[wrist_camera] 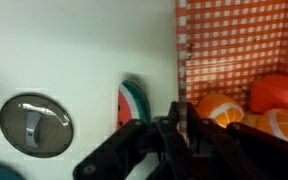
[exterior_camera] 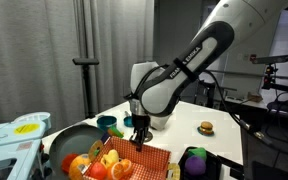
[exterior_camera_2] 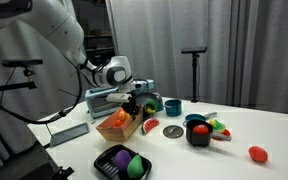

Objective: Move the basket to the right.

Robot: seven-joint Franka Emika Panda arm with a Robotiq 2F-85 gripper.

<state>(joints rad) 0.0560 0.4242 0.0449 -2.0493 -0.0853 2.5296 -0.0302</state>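
**A:** How much room does the basket have at its edges?

**B:** The basket (exterior_camera_2: 112,128) stands toward one end of the white table (exterior_camera_2: 239,128). A watermelon slice (exterior_camera_2: 151,126) lies just beside it. A round metal lid (exterior_camera_2: 173,132) comes next, then a dark bowl of toy fruit (exterior_camera_2: 199,133). Beyond the bowl the tabletop is bare up to a small red piece (exterior_camera_2: 257,153).

**A:** And on the other sides?

**B:** In an exterior view a dark pan (exterior_camera: 69,140) sits just beside the basket (exterior_camera: 154,155). The black tray (exterior_camera: 196,160) with its purple toy is near it, by the table's front edge.

**A:** Where are the fingers?

**B:** In the wrist view the gripper (wrist_camera: 181,128) straddles the basket's checked cloth wall (wrist_camera: 234,40). One finger is inside, by the orange fruit (wrist_camera: 219,105), and the other is outside, on the side of the watermelon slice (wrist_camera: 132,100). They are pressed together on the wall.
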